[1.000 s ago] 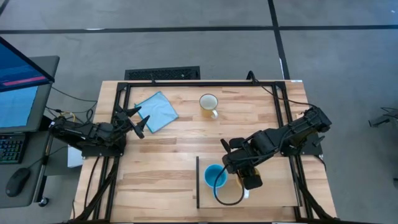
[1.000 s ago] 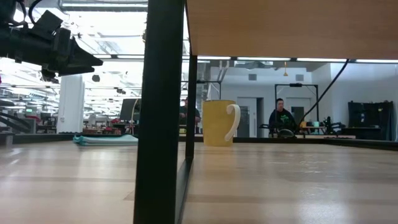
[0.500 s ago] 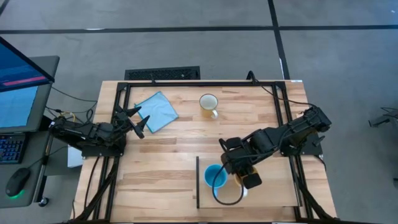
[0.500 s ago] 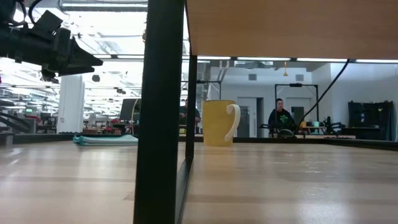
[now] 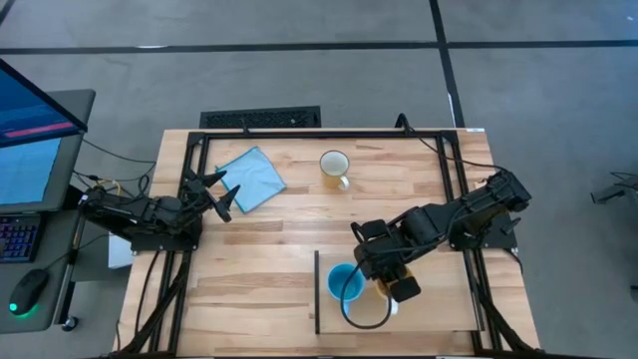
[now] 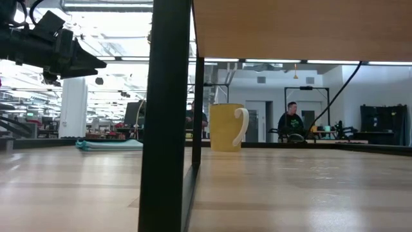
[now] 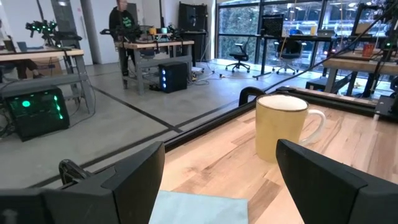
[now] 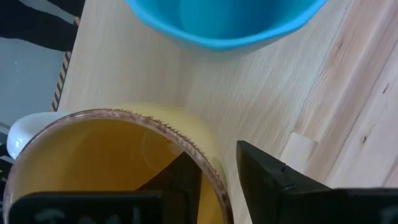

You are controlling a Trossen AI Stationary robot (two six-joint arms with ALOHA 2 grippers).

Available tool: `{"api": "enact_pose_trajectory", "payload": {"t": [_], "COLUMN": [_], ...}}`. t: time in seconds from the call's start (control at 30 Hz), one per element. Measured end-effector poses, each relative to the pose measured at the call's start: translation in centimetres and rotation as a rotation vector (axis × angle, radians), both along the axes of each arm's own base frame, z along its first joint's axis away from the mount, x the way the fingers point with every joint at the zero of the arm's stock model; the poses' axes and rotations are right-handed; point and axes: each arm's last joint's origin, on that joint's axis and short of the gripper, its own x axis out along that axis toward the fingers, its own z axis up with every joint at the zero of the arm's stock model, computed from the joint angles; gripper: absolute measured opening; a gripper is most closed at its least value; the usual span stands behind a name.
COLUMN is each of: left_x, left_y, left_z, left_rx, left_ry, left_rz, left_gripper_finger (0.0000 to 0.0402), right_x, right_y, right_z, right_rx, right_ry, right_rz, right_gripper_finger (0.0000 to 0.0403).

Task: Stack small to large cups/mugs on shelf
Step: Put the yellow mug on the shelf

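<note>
The light-blue mug point(image 5: 345, 283) is sitting on the shelf point(image 5: 439, 314), just beside the yellow mug point(image 8: 112, 162), whose rim the right gripper point(image 8: 217, 171) is pinching between its fingers. The left gripper point(image 5: 214, 192), fingers spread wide, is hovering beside the blue cloth point(image 5: 251, 178). No writing is legible.

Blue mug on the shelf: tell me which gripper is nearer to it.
Right. The right gripper sits right beside the blue mug, its fingers straddling another mug's rim. The left gripper hovers far off by the blue cloth.
</note>
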Motion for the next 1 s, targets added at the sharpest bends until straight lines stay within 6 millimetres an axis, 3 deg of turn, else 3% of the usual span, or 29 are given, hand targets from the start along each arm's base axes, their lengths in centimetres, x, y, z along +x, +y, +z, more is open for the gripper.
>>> {"api": "enact_pose_trajectory", "payload": {"t": [1.0], "left_x": [0.0], "left_y": [0.0], "left_z": [0.0], "left_rx": [0.0], "left_ry": [0.0], "left_rz": [0.0], "left_gripper_finger": [0.0302], "right_x": [-0.14], "right_y": [0.93], "right_z": [0.06], "right_rx": [0.021], "right_ry": [-0.02], "right_rz": [0.001], "right_gripper_finger": [0.0123]}}
